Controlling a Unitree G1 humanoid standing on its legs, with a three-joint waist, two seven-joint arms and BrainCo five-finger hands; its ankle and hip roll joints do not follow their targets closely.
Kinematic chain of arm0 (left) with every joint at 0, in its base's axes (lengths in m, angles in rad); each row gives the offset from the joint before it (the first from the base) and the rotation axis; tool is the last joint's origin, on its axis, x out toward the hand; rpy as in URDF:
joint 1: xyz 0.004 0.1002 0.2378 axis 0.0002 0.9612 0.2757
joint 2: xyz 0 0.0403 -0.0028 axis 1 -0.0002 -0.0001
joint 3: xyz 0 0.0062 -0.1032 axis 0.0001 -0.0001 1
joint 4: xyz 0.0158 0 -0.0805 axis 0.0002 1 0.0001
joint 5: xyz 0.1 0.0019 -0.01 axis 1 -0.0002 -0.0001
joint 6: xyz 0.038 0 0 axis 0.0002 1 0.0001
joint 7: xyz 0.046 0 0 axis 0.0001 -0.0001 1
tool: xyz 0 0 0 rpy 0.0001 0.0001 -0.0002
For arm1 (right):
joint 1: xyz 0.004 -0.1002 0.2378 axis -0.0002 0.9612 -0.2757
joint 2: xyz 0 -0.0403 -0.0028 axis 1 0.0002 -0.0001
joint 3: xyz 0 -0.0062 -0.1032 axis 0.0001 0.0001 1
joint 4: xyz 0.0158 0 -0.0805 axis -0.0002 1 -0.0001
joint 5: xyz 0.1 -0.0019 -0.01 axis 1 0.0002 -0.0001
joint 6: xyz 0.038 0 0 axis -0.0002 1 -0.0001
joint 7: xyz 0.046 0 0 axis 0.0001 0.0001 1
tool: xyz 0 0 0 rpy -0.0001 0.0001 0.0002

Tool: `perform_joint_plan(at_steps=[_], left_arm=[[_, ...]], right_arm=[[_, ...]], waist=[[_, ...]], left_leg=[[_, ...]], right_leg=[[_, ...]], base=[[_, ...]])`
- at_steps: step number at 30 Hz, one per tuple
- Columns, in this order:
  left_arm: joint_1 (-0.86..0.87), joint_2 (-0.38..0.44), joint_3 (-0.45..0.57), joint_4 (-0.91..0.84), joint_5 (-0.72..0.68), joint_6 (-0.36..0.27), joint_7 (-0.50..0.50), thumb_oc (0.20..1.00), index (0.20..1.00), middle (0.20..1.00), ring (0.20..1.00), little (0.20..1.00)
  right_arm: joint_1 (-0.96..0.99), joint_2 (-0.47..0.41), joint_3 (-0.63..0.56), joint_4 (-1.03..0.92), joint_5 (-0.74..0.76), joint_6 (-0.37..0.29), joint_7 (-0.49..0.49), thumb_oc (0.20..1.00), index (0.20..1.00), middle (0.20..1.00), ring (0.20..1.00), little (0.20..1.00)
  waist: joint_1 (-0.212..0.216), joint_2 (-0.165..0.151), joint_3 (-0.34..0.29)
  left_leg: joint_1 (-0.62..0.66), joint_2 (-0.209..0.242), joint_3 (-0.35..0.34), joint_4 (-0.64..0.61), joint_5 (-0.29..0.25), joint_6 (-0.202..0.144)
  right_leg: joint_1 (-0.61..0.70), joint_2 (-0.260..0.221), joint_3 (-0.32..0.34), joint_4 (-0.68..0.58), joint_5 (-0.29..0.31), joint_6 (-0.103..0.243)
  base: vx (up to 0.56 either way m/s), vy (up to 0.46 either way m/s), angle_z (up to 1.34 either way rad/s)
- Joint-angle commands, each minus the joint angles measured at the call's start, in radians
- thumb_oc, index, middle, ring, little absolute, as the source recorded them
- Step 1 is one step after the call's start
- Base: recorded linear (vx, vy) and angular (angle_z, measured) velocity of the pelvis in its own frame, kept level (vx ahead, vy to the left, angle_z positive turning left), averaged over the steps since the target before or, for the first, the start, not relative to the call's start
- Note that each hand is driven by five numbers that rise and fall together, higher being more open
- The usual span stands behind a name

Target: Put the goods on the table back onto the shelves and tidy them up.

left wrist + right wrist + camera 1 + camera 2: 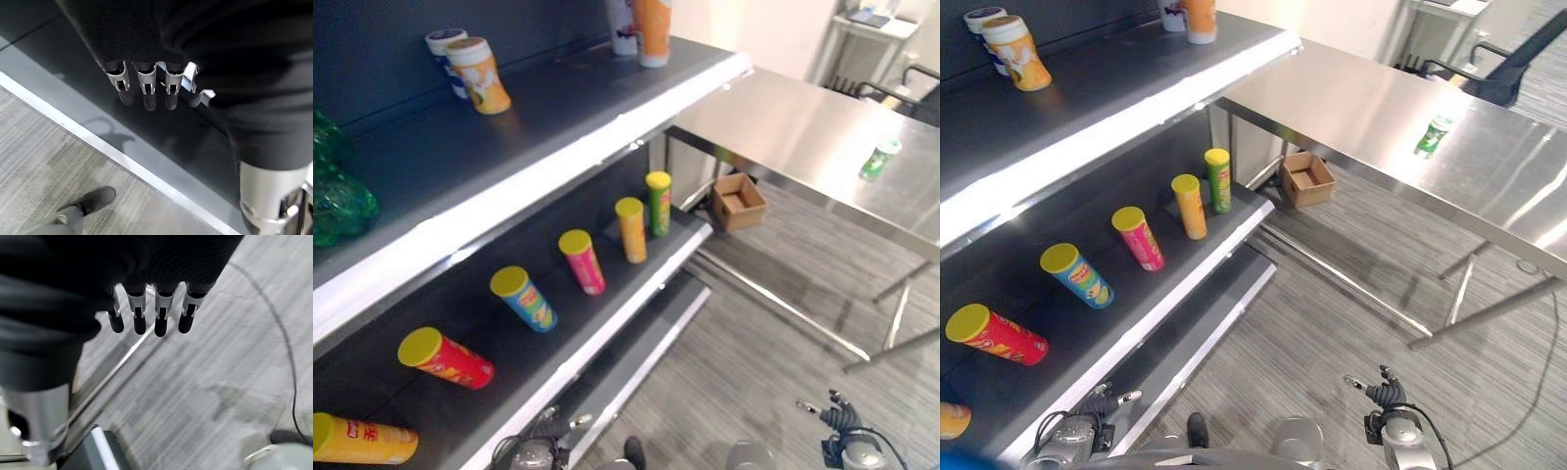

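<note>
A small green can (878, 160) stands alone on the steel table (793, 122) at the right. On the dark shelf unit (607, 147) to the left, the middle shelf holds a row of yellow-lidded tubes: green (658, 201), orange (630, 228), pink (581, 260), blue (524, 298) and red (445, 357). My left hand (1097, 403) hangs low beside the bottom shelf, its fingers (146, 90) straight and empty. Over the carpet my right hand (1383, 394) hangs low as well, fingers (146, 316) relaxed, holding nothing.
The top shelf carries two cups (475, 70) at the left, two more (644, 29) at the far end, and a green bottle (337, 191). An open cardboard box (736, 200) sits on the floor under the table. A dark chair (913, 93) stands beyond it.
</note>
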Motion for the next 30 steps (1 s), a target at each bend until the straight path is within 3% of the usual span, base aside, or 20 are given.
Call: perform_joint_plan(at_steps=[1, 7, 10, 13, 17, 18, 19, 23, 26, 28, 29, 30], left_arm=[[-0.012, 0.009, 0.025, -0.003, 0.007, -0.018, 0.023, 1.0, 1.0, 1.0, 1.0, 1.0], [-0.022, 0.006, 0.032, 0.038, 0.039, -0.017, 0.033, 1.0, 1.0, 1.0, 1.0, 1.0], [-0.031, 0.019, 0.043, 0.049, 0.039, -0.018, 0.043, 1.0, 1.0, 1.0, 1.0, 1.0], [-0.032, 0.024, 0.044, 0.045, 0.037, -0.019, 0.042, 1.0, 1.0, 1.0, 1.0, 1.0], [-0.035, 0.027, 0.04, 0.043, 0.039, -0.022, 0.034, 1.0, 1.0, 1.0, 1.0, 1.0], [-0.043, 0.025, 0.032, 0.056, 0.04, -0.023, 0.031, 1.0, 1.0, 1.0, 1.0, 1.0], [-0.043, 0.025, 0.032, 0.056, 0.04, -0.023, 0.031, 1.0, 1.0, 1.0, 1.0, 1.0], [-0.048, 0.013, 0.009, 0.036, 0.02, -0.025, 0.008, 1.0, 1.0, 1.0, 1.0, 1.0], [-0.038, 0.002, 0.004, 0.026, 0.012, -0.02, 0.001, 1.0, 1.0, 1.0, 1.0, 1.0], [-0.021, -0.001, 0.009, 0.03, 0.017, -0.018, 0.001, 1.0, 1.0, 1.0, 1.0, 1.0], [0.0, 0.002, 0.015, 0.044, 0.023, -0.011, -0.003, 1.0, 1.0, 1.0, 1.0, 1.0], [0.0, 0.002, 0.015, 0.044, 0.023, -0.011, -0.003, 1.0, 1.0, 1.0, 1.0, 1.0]], right_arm=[[-0.012, -0.067, -0.055, -0.048, -0.019, -0.027, -0.042, 1.0, 1.0, 1.0, 1.0, 1.0], [0.033, -0.055, -0.087, -0.079, -0.035, -0.031, -0.063, 1.0, 1.0, 1.0, 1.0, 1.0], [0.064, -0.045, -0.096, -0.058, -0.046, -0.025, -0.069, 1.0, 1.0, 1.0, 1.0, 1.0], [0.071, -0.056, -0.096, -0.042, -0.057, -0.02, -0.063, 1.0, 1.0, 1.0, 1.0, 1.0], [0.092, -0.081, -0.098, -0.026, -0.074, -0.014, -0.046, 1.0, 1.0, 1.0, 1.0, 1.0], [0.086, -0.092, -0.093, -0.003, -0.066, -0.018, -0.035, 1.0, 1.0, 1.0, 1.0, 1.0], [0.086, -0.092, -0.092, -0.002, -0.066, -0.018, -0.035, 1.0, 1.0, 1.0, 1.0, 1.0], [0.06, -0.12, -0.07, 0.044, -0.055, -0.017, -0.021, 1.0, 1.0, 1.0, 1.0, 1.0], [0.05, -0.134, -0.054, 0.057, -0.036, -0.018, -0.021, 1.0, 1.0, 1.0, 1.0, 1.0], [0.046, -0.141, -0.044, 0.06, -0.036, -0.019, -0.015, 1.0, 1.0, 1.0, 1.0, 1.0], [0.057, -0.149, -0.04, 0.047, -0.034, -0.014, -0.008, 1.0, 1.0, 1.0, 1.0, 1.0], [0.058, -0.149, -0.041, 0.047, -0.034, -0.014, -0.008, 1.0, 1.0, 1.0, 1.0, 1.0]], waist=[[-0.02, -0.004, 0.003], [-0.046, -0.029, 0.012], [-0.057, -0.06, 0.012], [-0.054, -0.067, 0.007], [-0.051, -0.079, -0.001], [-0.056, -0.068, -0.004], [-0.057, -0.067, -0.004], [-0.069, -0.032, -0.001], [-0.071, -0.021, 0.021], [-0.066, -0.024, 0.029], [-0.063, -0.028, 0.032], [-0.063, -0.027, 0.032]], left_leg=[[-0.06, 0.034, -0.01, 0.024, -0.051, -0.122], [-0.02, 0.046, -0.027, 0.019, -0.075, -0.15], [0.002, 0.059, -0.056, 0.024, -0.083, -0.17], [0.007, 0.067, -0.069, 0.03, -0.088, -0.18], [0.014, 0.086, -0.105, 0.057, -0.101, -0.203], [0.011, 0.126, -0.122, 0.079, -0.102, -0.216], [0.01, 0.127, -0.123, 0.08, -0.103, -0.217], [-0.04, 0.222, -0.13, 0.212, -0.079, -0.251], [-0.096, 0.25, -0.149, 0.39, -0.008, -0.258], [-0.114, 0.25, -0.167, 0.495, 0.03, -0.248], [-0.135, 0.252, -0.179, 0.58, 0.083, -0.231], [-0.136, 0.253, -0.18, 0.583, 0.082, -0.231]], right_leg=[[0.024, 0.06, 0.081, -0.134, 0.08, 0.018], [-0.049, 0.036, 0.163, -0.264, 0.199, 0.063], [-0.056, 0.038, 0.225, -0.287, 0.253, 0.073], [-0.056, 0.049, 0.245, -0.297, 0.26, 0.073], [-0.026, 0.081, 0.26, -0.298, 0.201, 0.073], [-0.022, 0.113, 0.255, -0.274, 0.153, 0.062], [-0.023, 0.114, 0.254, -0.273, 0.152, 0.062], [0.033, 0.183, 0.181, -0.259, 0.064, 0.008], [0.1, 0.234, 0.145, -0.288, 0.025, -0.042], [0.131, 0.26, 0.15, -0.306, 0.012, -0.065], [0.162, 0.29, 0.167, -0.327, 0.006, -0.094], [0.163, 0.291, 0.166, -0.328, 0.006, -0.095]], base=[[0.13, -0.095, 0.05], [0.11, -0.114, 0.29], [0.13, -0.27, 0.12], [0.09, -0.229, 0.16], [0.09, -0.3, 0.15], [0.08, -0.347, 0.37], [0.07, -0.38, 0.28], [0.05, -0.378, 0.2], [0.06, -0.367, 0.38], [0.1, -0.38, 0.09], [0.11, -0.315, -0.06], [0.11, -0.3, -0.14]])
